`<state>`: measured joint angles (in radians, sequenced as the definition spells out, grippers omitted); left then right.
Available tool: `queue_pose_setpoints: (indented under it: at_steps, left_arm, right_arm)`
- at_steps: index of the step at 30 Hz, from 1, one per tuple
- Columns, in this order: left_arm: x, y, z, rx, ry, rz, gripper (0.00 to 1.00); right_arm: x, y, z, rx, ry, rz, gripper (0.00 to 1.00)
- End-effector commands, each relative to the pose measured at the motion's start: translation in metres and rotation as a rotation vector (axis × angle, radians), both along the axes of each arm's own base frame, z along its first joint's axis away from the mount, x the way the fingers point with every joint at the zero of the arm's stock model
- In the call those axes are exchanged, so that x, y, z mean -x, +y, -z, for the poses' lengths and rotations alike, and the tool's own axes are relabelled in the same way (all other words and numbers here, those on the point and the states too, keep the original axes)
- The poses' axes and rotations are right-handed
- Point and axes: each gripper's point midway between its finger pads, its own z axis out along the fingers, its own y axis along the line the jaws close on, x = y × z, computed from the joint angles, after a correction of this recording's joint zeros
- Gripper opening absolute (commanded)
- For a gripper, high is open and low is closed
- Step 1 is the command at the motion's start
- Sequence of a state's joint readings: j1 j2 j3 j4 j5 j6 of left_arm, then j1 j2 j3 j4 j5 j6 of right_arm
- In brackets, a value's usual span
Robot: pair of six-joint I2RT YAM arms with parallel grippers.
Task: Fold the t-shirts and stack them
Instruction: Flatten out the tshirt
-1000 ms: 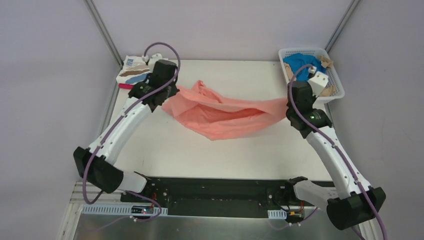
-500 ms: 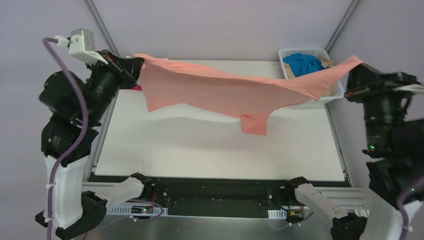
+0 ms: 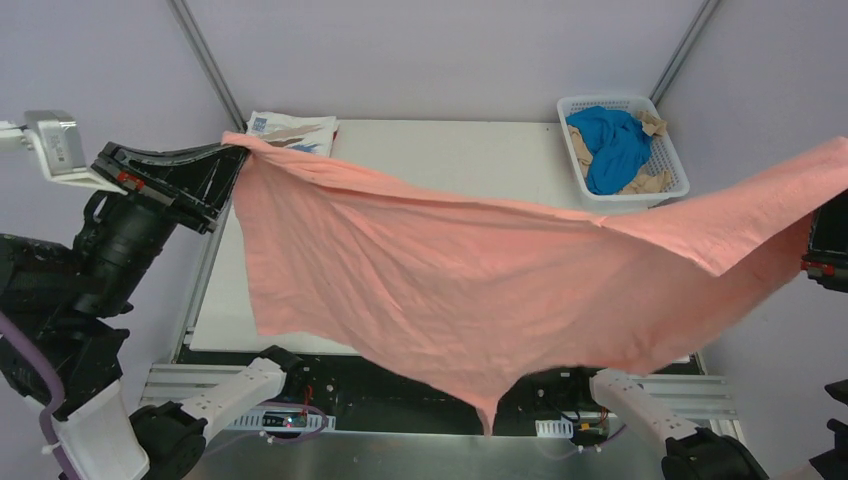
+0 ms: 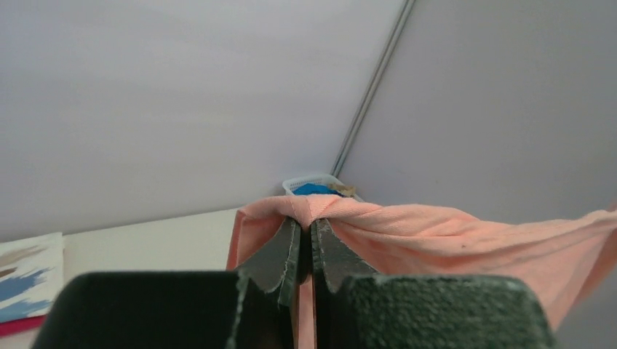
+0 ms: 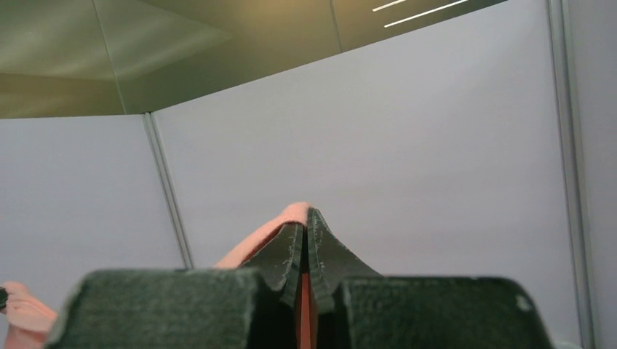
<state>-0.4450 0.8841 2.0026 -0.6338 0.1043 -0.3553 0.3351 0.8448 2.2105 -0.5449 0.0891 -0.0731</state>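
Note:
The large salmon-pink t-shirt (image 3: 470, 280) hangs spread wide in the air between both grippers, its low point drooping past the table's near edge. My left gripper (image 3: 232, 147) is shut on its upper left corner; in the left wrist view the fingers (image 4: 305, 225) pinch a fold of pink cloth (image 4: 436, 229). My right gripper (image 5: 305, 218) is shut on the opposite corner (image 5: 265, 236), at the right edge of the top view. The white brushstroke tee (image 3: 292, 130) lies folded at the table's back left, and a magenta tee edge (image 4: 18, 326) shows under it.
A white lattice basket (image 3: 676, 160) at the back right holds a bright blue tee (image 3: 612, 148) and a tan one (image 3: 648, 183). The white table (image 3: 450, 150) shows behind the hanging cloth. Grey walls and metal poles surround it.
Both arms have risen and swung outward toward the camera. The pink tee went from hanging bunched between the grippers to a wide sheet held high.

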Motion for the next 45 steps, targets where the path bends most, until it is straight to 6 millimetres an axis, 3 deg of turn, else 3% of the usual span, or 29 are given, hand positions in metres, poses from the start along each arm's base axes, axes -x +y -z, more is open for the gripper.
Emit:
queue_pose_setpoints:
  at_steps: [1, 4, 7, 9, 13, 18, 23, 26, 30, 39, 43, 45]
  left_arm:
    - [-0.051, -0.013, 0.020, -0.019, 0.101, -0.057, 0.00]
    - [-0.097, -0.012, 0.058, -0.040, 0.229, -0.171, 0.00]
    - [-0.154, 0.008, 0.115, -0.048, 0.393, -0.416, 0.00]
    - [-0.185, 0.017, 0.160, -0.072, 0.495, -0.558, 0.00]
    - [-0.237, 0.024, 0.260, -0.163, 0.708, -0.752, 0.00]
    - [-0.280, 0.028, 0.371, -0.226, 0.968, -0.774, 0.00]
    - [-0.326, 0.034, 0.450, -0.295, 1.144, -0.768, 0.00]
    - [-0.350, 0.033, 0.478, -0.303, 1.195, -0.758, 0.00]
    - [-0.376, 0.033, 0.502, -0.304, 1.231, -0.734, 0.00]
    - [-0.425, 0.032, 0.518, -0.293, 1.215, -0.693, 0.00]
    - [-0.443, 0.041, 0.526, -0.267, 1.214, -0.712, 0.19]
    - [-0.452, 0.047, 0.530, -0.249, 1.212, -0.731, 0.34]
  right_arm:
    - [-0.070, 0.012, 0.006, 0.066, 0.071, 0.091, 0.00]
    - [-0.129, 0.015, 0.035, 0.096, 0.170, 0.181, 0.00]
    - [-0.192, 0.022, 0.074, 0.137, 0.269, 0.265, 0.00]
    - [-0.236, 0.028, 0.112, 0.166, 0.353, 0.316, 0.00]
    - [-0.322, 0.050, 0.207, 0.244, 0.519, 0.339, 0.00]
    - [-0.391, 0.063, 0.322, 0.241, 0.705, 0.334, 0.00]
    - [-0.442, 0.077, 0.411, 0.269, 0.860, 0.303, 0.00]
    - [-0.465, 0.081, 0.445, 0.286, 0.929, 0.320, 0.00]
    - [-0.487, 0.085, 0.467, 0.314, 0.963, 0.331, 0.00]
    - [-0.528, 0.084, 0.503, 0.351, 1.004, 0.383, 0.00]
    - [-0.541, 0.082, 0.515, 0.358, 1.015, 0.401, 0.01]
    - [-0.551, 0.080, 0.526, 0.352, 1.026, 0.412, 0.06]
